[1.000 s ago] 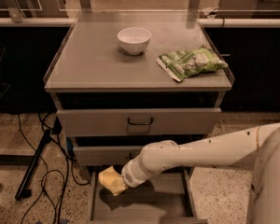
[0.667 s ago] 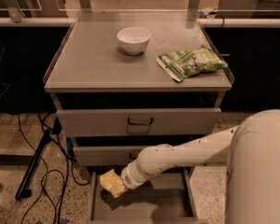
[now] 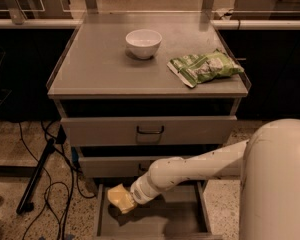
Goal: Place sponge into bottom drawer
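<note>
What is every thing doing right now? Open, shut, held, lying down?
tool: shut on the sponge, over the bottom drawer's left side
sponge: held, not yet let go
bottom drawer: pulled open
top drawer: shut
white bowl: upright on the cabinet top
green bag: lying flat

My white arm (image 3: 200, 161) comes in from the lower right and slopes down toward the left, with the wrist (image 3: 146, 188) held low. The gripper (image 3: 125, 200) points left, low over the left edge of the bottom drawer (image 3: 182, 219), near its back.
</note>
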`<state>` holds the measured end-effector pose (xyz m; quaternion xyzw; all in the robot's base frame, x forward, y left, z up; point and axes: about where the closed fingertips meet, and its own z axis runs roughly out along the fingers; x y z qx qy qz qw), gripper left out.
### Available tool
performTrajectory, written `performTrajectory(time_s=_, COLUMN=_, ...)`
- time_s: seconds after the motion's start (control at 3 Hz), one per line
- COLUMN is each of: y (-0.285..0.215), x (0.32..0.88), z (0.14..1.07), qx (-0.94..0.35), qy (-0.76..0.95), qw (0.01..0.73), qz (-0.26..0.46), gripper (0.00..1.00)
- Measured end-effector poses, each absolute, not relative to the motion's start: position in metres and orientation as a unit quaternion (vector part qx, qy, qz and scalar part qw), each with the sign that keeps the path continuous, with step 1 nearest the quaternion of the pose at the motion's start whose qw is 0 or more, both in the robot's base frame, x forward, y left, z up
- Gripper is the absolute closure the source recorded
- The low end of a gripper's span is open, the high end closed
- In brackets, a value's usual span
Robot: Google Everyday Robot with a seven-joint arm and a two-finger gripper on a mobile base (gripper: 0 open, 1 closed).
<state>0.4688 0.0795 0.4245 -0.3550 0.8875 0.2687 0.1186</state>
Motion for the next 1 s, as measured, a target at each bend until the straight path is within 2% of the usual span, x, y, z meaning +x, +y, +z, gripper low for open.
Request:
performTrajectory(time_s=0.67, y=0.055, x=0.474, z=0.355, qx=-0.307, qy=0.907, qw=0.086, qz=0.274, gripper=1.0)
performTrajectory(time_s=1.0, y=0.055, x=0.474, z=0.355, qx=-0.307, qy=0.907, qw=0.086, qz=0.274, gripper=1.0)
